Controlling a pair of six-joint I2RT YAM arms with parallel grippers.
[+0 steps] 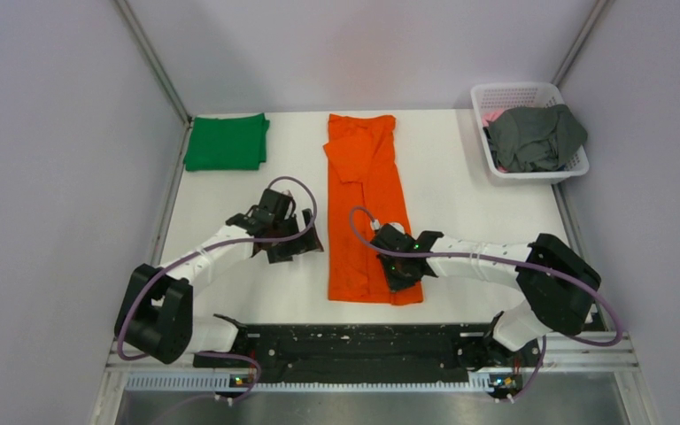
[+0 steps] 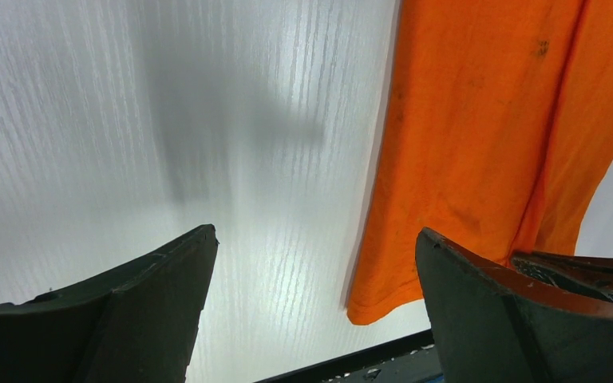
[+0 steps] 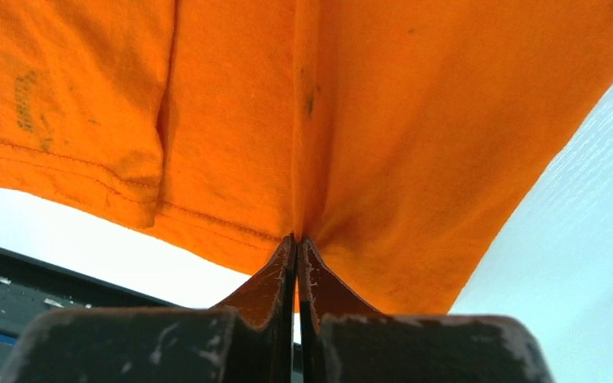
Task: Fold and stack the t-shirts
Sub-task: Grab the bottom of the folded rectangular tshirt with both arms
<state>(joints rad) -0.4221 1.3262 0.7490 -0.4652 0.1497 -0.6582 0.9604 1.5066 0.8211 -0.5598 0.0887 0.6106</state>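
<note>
The orange t-shirt (image 1: 367,204) lies as a long narrow strip down the middle of the table. My right gripper (image 1: 400,270) is shut on its near end; in the right wrist view the closed tips (image 3: 296,239) pinch a ridge of the orange cloth (image 3: 383,104) just above the hem. My left gripper (image 1: 305,241) is open and empty just left of the shirt's left edge; in the left wrist view (image 2: 315,231) bare table lies between the fingers and the orange shirt (image 2: 479,120) is at the right. The green t-shirt (image 1: 227,142) lies folded at the back left. The dark grey t-shirt (image 1: 536,137) is heaped in the basket.
The white lattice basket (image 1: 515,89) stands at the back right, with a bit of pink cloth (image 1: 492,115) in it. A black rail (image 1: 354,341) runs along the near table edge. Walls close in the left, right and back.
</note>
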